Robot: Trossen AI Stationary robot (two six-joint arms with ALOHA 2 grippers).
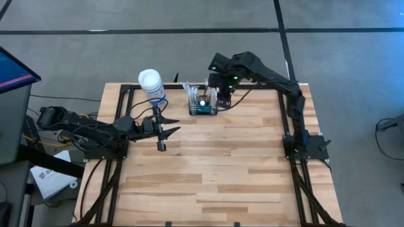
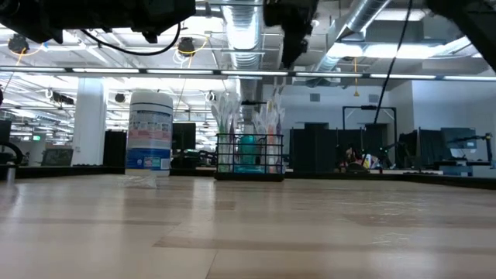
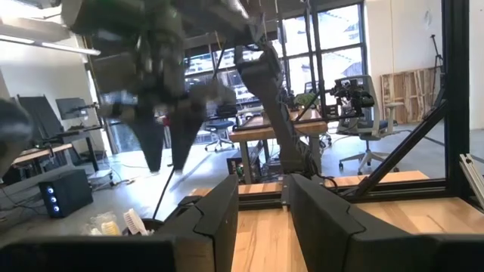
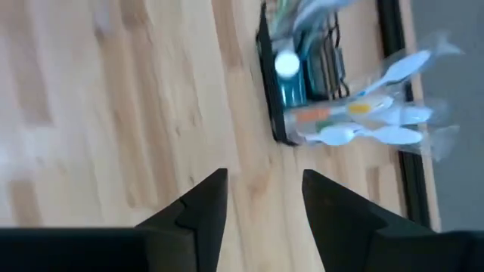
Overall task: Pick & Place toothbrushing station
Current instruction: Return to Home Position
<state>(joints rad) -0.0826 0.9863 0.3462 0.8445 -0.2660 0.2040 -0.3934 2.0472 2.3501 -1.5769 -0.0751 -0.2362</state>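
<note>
I judge the loading done. The wire basket (image 1: pixel 203 104) stands at the back edge of the worktop (image 1: pixel 208 176), about midway along it. It holds a blue bottle (image 4: pixel 290 81) with a white cap and several toothbrushes (image 4: pixel 378 113) in clear packs that stick out over its rim. The round canister (image 1: pixel 151 85) with the white lid stands near the back left corner, well apart from the basket, and I take it to be no part of the job.

What is left, as I read it, is only pulling the arms back to rest. The right claw (image 4: pixel 265 185) hangs by the basket's right side with its fingers spread and nothing between them. The left claw (image 1: pixel 169 125) hovers above the left half of the worktop, in front of the canister. Its fingers are also parted with nothing between them.

The worktop is pale jointed wood planks in a black frame, bare across its front half. Under it lies a grey floor marked with dark lines. Across the table I see a large open hall with ceiling ducts, strip lights, desks, screens and office chairs by tall windows.
</note>
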